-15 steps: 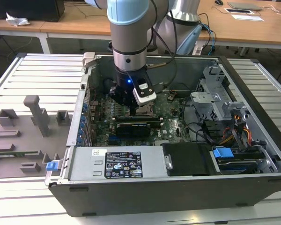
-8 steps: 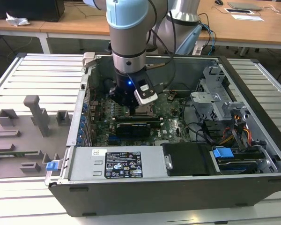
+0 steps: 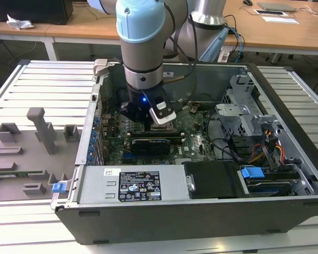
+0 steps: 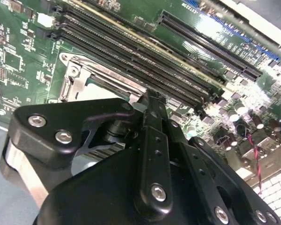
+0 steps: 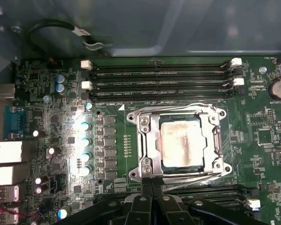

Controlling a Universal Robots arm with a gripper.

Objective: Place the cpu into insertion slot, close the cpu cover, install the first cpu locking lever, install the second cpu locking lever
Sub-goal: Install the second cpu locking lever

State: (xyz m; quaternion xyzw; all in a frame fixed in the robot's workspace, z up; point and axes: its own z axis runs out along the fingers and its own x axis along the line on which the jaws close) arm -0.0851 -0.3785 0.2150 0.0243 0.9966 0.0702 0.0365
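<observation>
In the first wrist view the cpu [image 5: 181, 140] lies flat in the insertion slot [image 5: 206, 154], its silver-grey top showing through the window of the cpu cover [image 5: 146, 140]. The cover is folded down over it. A thin wire lever [image 5: 178, 107] runs along one side of the socket and another lever [image 5: 192, 176] along the opposite side. My gripper [image 5: 152, 183] is shut, its fingers pressed together with nothing seen between them, tips at the socket edge beside that second lever. In the second wrist view the gripper [image 4: 152, 98] stands just beside the cover [image 4: 79, 77]. In the exterior view the gripper [image 3: 146, 120] is low inside the case.
Long black memory slots [image 5: 159, 77] run close along one side of the socket, more slots [image 4: 210, 47] beyond. A black cable [image 5: 61, 26] loops by the case wall. The open computer case [image 3: 286, 95] surrounds the arm; a grey fixture tray [image 3: 32, 148] lies at the exterior view's left.
</observation>
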